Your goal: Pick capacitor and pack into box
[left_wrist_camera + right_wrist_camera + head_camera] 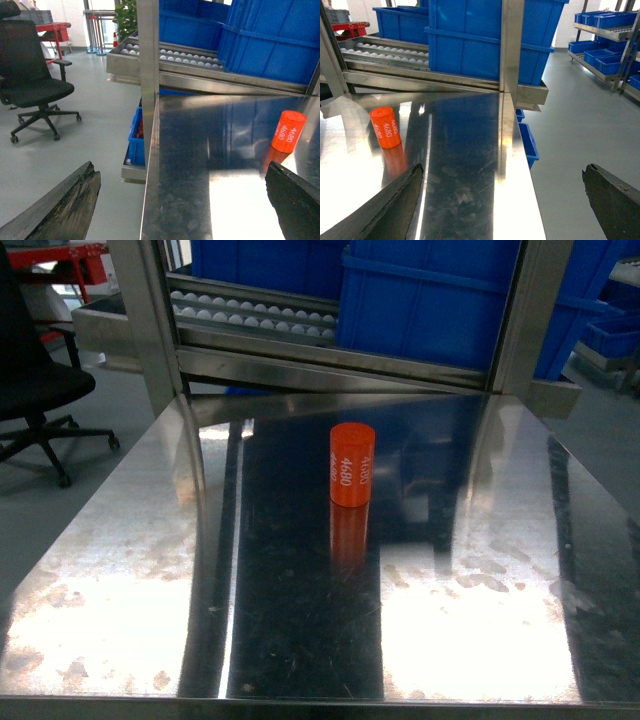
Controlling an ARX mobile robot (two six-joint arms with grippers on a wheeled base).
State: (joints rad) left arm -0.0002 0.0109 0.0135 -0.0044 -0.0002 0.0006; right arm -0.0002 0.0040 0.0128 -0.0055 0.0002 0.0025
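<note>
An orange cylindrical capacitor (352, 464) printed "4680" stands upright on the shiny steel table (140, 570), a little beyond its middle. The left wrist view shows the capacitor (288, 131) at far right, and the right wrist view shows the capacitor (385, 127) at far left. My left gripper (182, 200) is open and empty over the table's left edge. Open and empty too, my right gripper (502, 200) hangs over the table's right edge. Neither gripper appears in the head view. The box is out of view.
Behind the table runs a steel roller rack (250, 315) carrying large blue bins (440, 300). An upright steel post (148, 47) stands at the table's back left corner. A black office chair (30, 85) sits on the floor to the left. More blue bins (600, 50) fill shelves at right.
</note>
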